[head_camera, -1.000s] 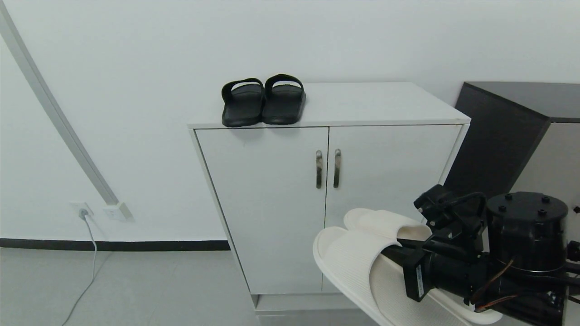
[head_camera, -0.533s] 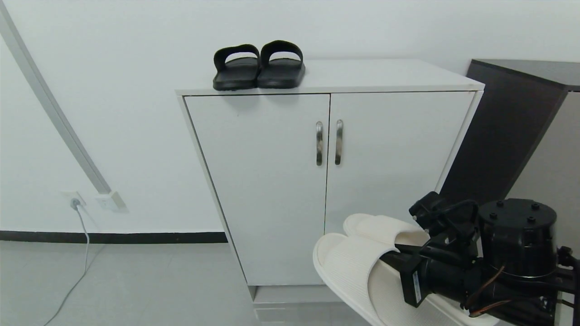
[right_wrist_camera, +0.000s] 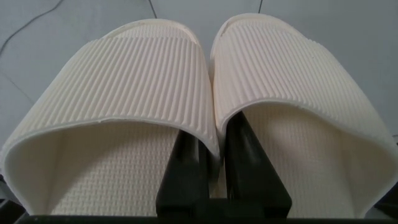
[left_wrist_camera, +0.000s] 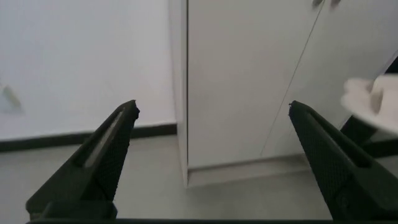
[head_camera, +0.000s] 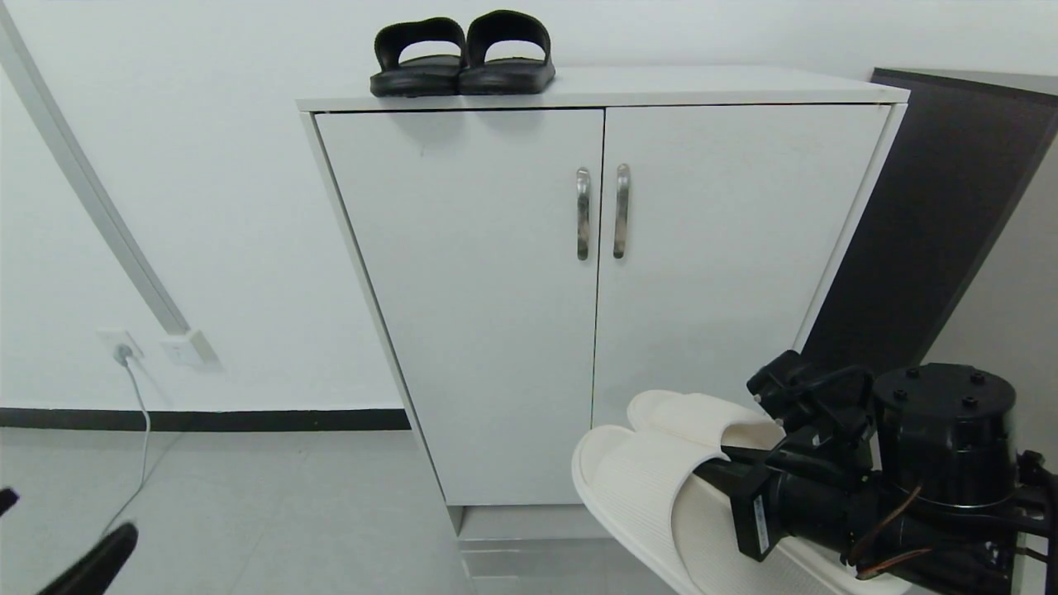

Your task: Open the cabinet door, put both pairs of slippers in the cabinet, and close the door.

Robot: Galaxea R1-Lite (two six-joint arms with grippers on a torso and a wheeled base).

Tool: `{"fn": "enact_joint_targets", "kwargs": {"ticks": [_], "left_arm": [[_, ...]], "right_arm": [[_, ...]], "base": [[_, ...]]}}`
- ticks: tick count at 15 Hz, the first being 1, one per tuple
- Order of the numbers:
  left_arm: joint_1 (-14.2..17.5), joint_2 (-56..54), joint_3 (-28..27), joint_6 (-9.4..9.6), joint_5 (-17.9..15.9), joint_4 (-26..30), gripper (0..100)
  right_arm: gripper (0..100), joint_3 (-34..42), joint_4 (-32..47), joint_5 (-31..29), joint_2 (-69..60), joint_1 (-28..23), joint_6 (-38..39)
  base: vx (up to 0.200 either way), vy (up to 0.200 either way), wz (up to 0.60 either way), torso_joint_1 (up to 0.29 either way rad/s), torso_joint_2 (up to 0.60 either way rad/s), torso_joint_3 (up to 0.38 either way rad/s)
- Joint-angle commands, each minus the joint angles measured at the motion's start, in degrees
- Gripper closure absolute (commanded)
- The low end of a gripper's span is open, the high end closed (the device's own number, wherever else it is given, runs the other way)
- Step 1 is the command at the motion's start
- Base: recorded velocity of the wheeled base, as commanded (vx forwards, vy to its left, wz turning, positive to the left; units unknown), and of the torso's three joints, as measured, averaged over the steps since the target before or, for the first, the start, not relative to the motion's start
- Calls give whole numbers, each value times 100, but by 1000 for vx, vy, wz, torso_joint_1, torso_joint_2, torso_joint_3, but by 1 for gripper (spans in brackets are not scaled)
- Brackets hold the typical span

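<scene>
A white cabinet (head_camera: 702,83) stands on the grey floor (head_camera: 248,512), its back against the wall. Both doors (head_camera: 471,289) are closed, and their two metal handles (head_camera: 602,212) hang side by side at the middle seam. On the cabinet's flat top a pair of black slippers (head_camera: 461,54) sits near the front left corner. The two touch each other, with their heels at the front edge and their straps toward the wall. A thin grey cable (head_camera: 136,463) trails across the floor to the left of the cabinet. A dark unit (head_camera: 934,231) stands just beside the cabinet's right side.
</scene>
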Motion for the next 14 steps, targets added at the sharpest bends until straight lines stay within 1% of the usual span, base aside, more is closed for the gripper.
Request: {"fn": "enact_joint_targets", "kwargs": {"ticks": [1,2,3,4,6,7,8,12,14], "left_arm": [[-821,2020,-280,-28,-149,-1627,0],[-1163,2275,-403,-37,-70,-1811,0],[-1295,2424,-500,-37,0,-1811,0],[-1524,2864,-781,-133,35,-1829,0],[-1954,3417,-1317,-511,53,-1838,0],[-2007,3523,-1414,-590,53,-1838,0],[-2174,3910,-1739,-749,53,-1847,0],[-2403,4604,-2390,-749,0,-2058,0],[-2622,4876,-2785,-749,-9,-2075,0]], "right_arm": [[100,9,0,3,-63,20,0],[100,9,-18,-6,-72,55,-62],[100,18,-53,-6,-81,55,-106],[100,45,-141,3,-107,64,-167],[100,53,-141,21,-90,38,-141],[100,53,-141,21,-72,38,-132],[100,53,-141,29,-28,38,-123],[100,80,-141,29,-63,38,-132],[100,194,-141,21,-98,55,-114]], "base": [[0,0,0,2,51,46],[0,0,0,0,0,0],[0,0,0,0,0,0],[0,0,0,0,0,0],[0,0,0,0,0,0],[0,0,0,0,0,0],[0,0,0,0,0,0],[0,0,0,0,0,0],[0,0,0,0,0,0]]}}
